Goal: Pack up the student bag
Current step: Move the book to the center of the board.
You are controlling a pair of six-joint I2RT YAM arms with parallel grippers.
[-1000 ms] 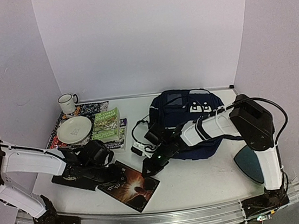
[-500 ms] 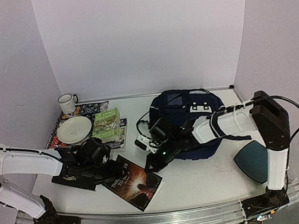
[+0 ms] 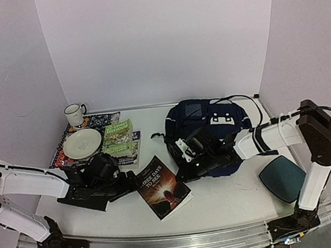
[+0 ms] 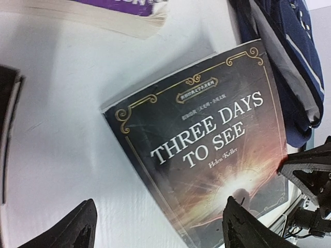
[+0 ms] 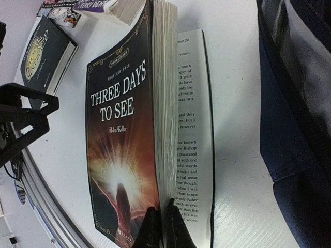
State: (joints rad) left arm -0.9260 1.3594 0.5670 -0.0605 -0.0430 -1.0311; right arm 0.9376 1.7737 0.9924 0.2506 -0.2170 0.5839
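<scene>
Right wrist: right gripper (image 5: 161, 213) clamps glossy paperback (image 5: 119, 129) nr fabric student bag (image 5: 295, 119); left gripper (image 4: 159, 204) fingers apart.

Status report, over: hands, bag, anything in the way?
Left hand open by book. Right hand shut on book. Bag beside it, book not inside. Way looks free.

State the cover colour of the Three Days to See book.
Black book cover, gold trim, orange glow; left wrist view.
</scene>
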